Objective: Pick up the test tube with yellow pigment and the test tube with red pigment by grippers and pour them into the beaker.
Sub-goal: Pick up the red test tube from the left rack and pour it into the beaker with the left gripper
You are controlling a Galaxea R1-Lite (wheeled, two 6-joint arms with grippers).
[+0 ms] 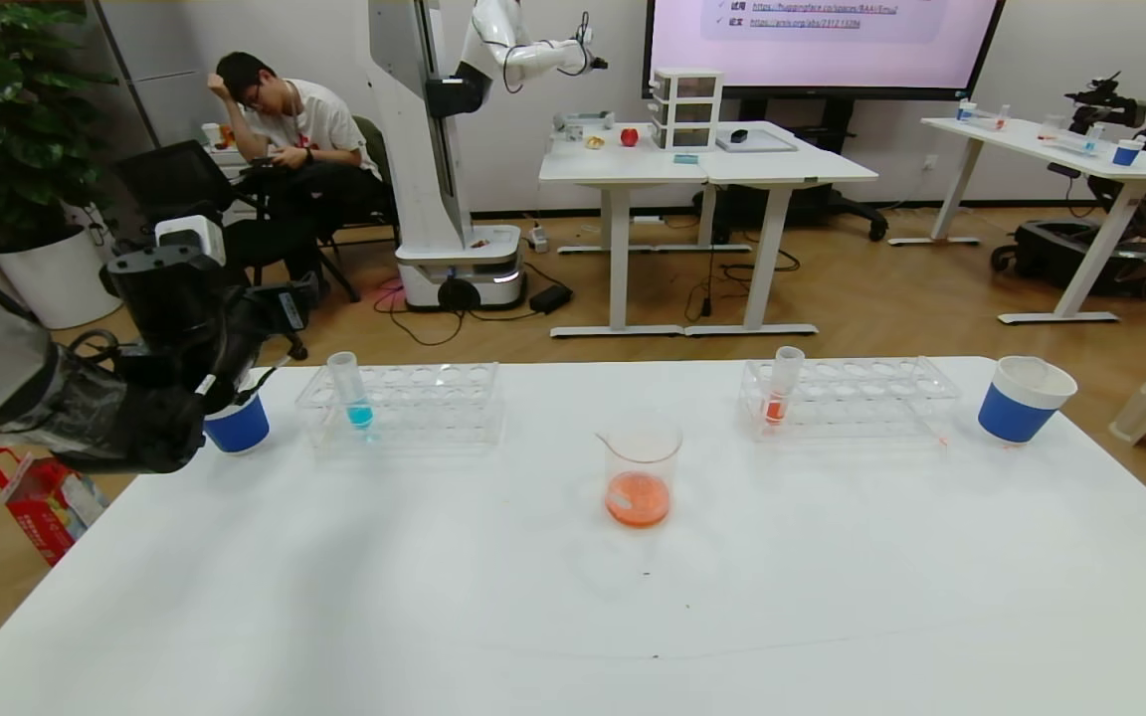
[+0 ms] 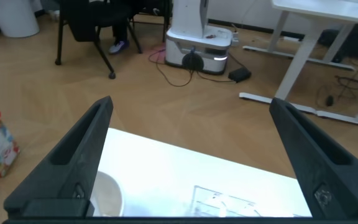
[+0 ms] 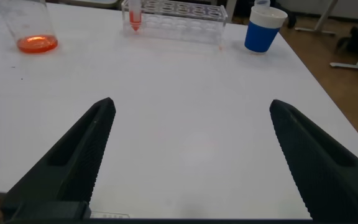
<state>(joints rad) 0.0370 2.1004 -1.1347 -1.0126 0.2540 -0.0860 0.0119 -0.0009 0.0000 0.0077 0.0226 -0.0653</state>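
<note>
Seemingly near done: the beaker (image 1: 640, 467) holds orange liquid, well right of the left gripper (image 1: 270, 328), fingers apart and empty over a cup (image 1: 236, 426); right gripper (image 3: 191, 162) likewise apart.

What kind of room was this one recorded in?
Most likely a robotics lab or office: another robot stands on the wood floor, a big presentation screen fills the wall, and white desks carry equipment.
</note>
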